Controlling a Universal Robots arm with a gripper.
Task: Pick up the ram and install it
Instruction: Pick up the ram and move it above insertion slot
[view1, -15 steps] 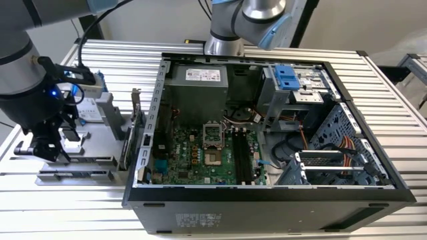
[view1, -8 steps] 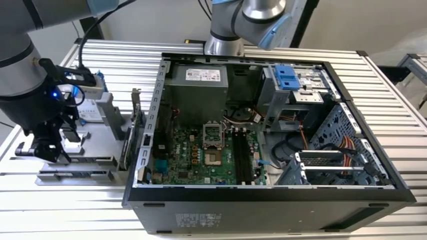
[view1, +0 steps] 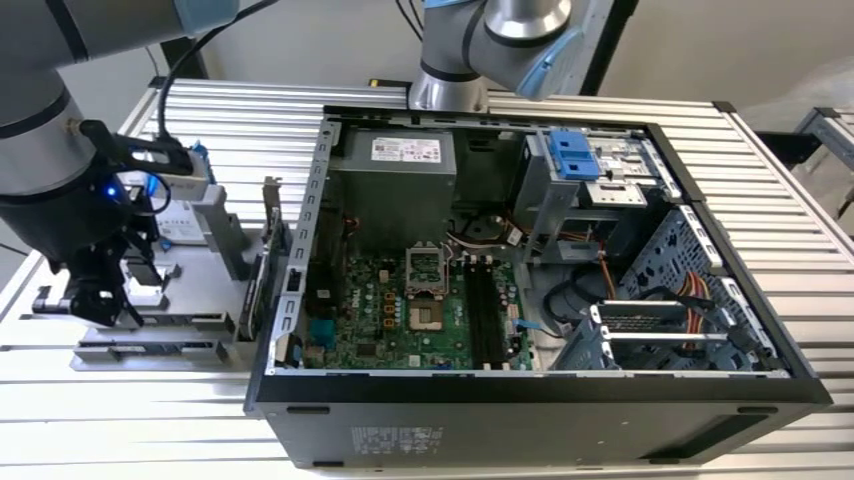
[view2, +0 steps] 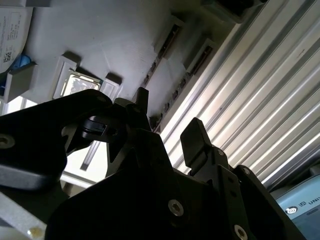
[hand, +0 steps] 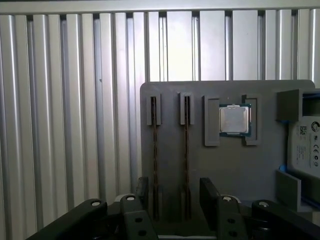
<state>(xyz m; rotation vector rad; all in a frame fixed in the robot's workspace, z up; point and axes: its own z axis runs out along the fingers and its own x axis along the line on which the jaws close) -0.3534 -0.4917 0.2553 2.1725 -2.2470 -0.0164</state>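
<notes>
The tool (hand: 175, 187) hangs over a grey tray with its two black fingers (hand: 142, 192) spread wide, and we see nothing held between them. In the first wrist view both pieces of ram sit in the gap between the fingers. We cannot tell whether the fingers touch either one.

The ram stays in the tray (hand: 225, 170), outside the computer. It is two thin dark strips standing on edge in slotted holders, side by side and parallel: one ram stick (hand: 154, 150) and a second ram stick (hand: 186, 150). We find the same pair in the second wrist view, running away from the tool (view2: 169, 110).

Beside the second ram stick, a square silver processor chip (hand: 234, 120) lies flat in its own recess. Past the chip, at the tray's edge, is a hard drive (hand: 305, 145) with a white printed label and a blue bracket.

In the exterior view the tool (view1: 100, 300) is low over the tray (view1: 200, 262), at that view's left. An expansion card (view1: 267, 260) stands upright between the tray and the open computer case (view1: 534, 385). Inside the case a green motherboard (view1: 387, 310) lies flat, with long black slots (view1: 487, 315) beside it. A white label sits on the grey power supply (view1: 400, 175). Everything rests on a ribbed metal desk (view1: 134, 420).
</notes>
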